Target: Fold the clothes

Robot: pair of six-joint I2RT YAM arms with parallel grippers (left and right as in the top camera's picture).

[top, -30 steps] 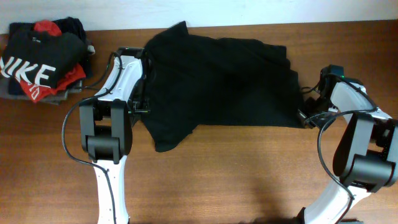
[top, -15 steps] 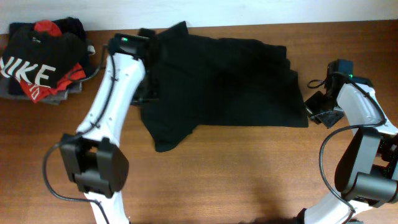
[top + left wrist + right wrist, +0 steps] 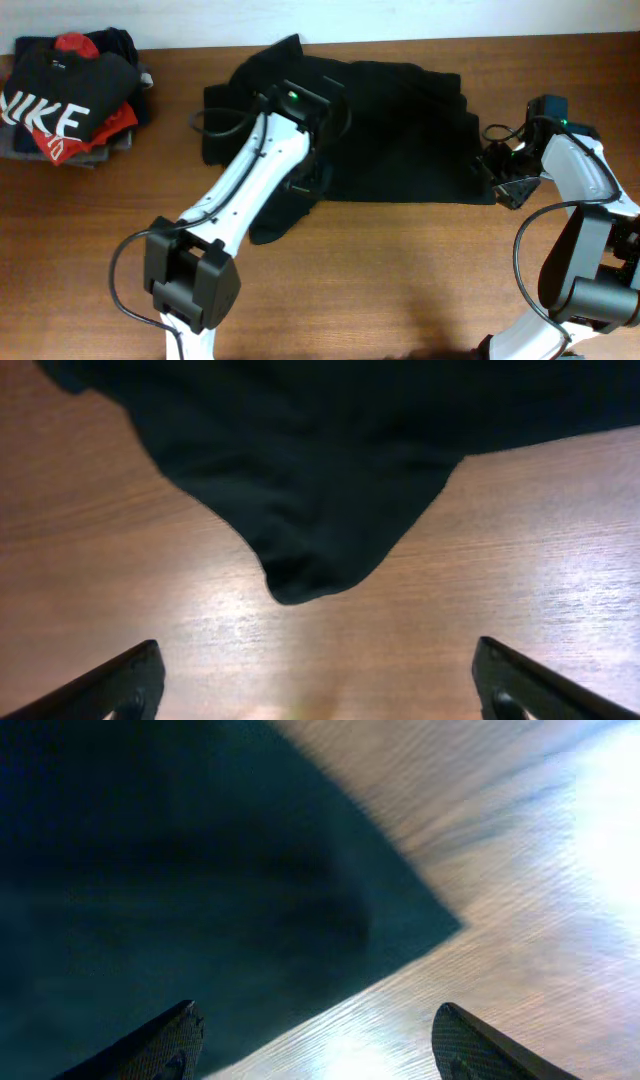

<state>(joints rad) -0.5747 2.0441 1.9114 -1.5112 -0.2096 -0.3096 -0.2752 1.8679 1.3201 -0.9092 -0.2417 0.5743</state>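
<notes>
Across far middle of table [image 3: 400,290]: black T-shirt [image 3: 400,130] spread out, rumpled. Left gripper [image 3: 322,685] above its front-left sleeve, jaws wide, holding nothing. Right gripper [image 3: 320,1045] at front-right corner, jaws apart, empty. Left wrist view shows sleeve tip on wood; right wrist view shows corner point. Overhead: broad wood before hem; folded pile [image 3: 65,100] far left, apart.
</notes>
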